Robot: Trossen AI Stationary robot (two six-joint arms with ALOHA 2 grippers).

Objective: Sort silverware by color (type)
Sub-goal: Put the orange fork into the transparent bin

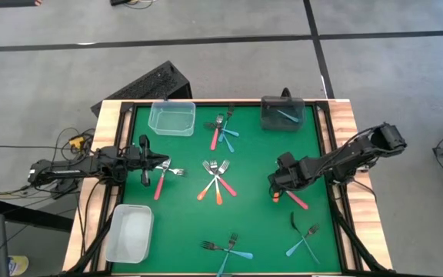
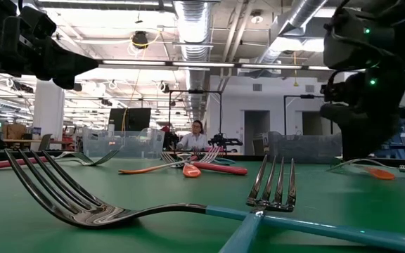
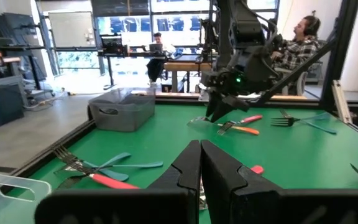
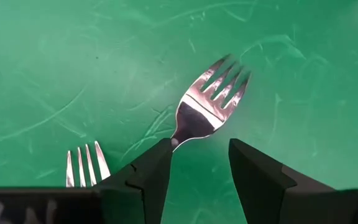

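Right gripper (image 4: 199,163): we see it spread apart above a fork (image 4: 205,106), gripping nothing.
Left gripper (image 3: 200,163): closed, empty, by red fork (image 1: 161,182).

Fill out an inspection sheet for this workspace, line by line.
Surface: green table, wooden edge.
Job's things: forks in loose clusters at centre, back, front, front right; one blue fork in the dark bin.
Clutter: two clear bins, back and front left.
Grippers: left gripper shut, over a red fork; right gripper open over a fork head.
Cables: bundle on the floor at left.
Surroundings: people at desks beyond.
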